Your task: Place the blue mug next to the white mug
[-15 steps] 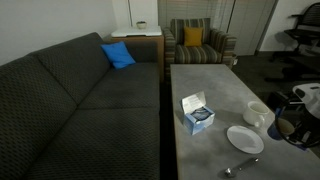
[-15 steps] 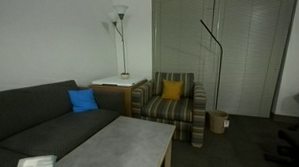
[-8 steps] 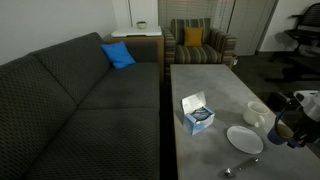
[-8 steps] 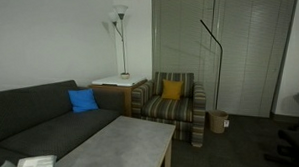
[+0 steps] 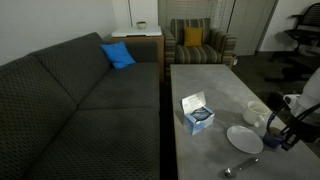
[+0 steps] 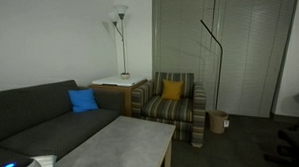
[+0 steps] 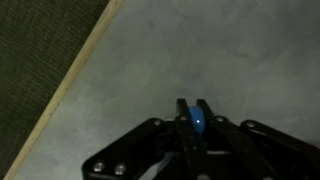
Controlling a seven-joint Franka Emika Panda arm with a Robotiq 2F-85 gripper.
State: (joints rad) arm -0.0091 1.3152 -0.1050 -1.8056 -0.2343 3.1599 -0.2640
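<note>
In the wrist view my gripper [image 7: 193,108] is shut on a thin blue edge, the rim of the blue mug [image 7: 193,122], held over the grey table [image 7: 200,50]. In an exterior view my gripper [image 5: 281,131] comes in at the table's right edge with the dark mug in it, just right of the white mug [image 5: 257,112]. The mug's body is mostly hidden by the fingers. I cannot tell whether it touches the table.
A flat white plate [image 5: 244,139] lies in front of the white mug, with a spoon [image 5: 240,167] nearer the front edge. A blue-and-white box [image 5: 197,113] stands mid-table. A dark couch [image 5: 90,100] runs along the table's left side.
My gripper has moved left with the blue mug, closer to the white mug and the plate. The other objects have not moved.
</note>
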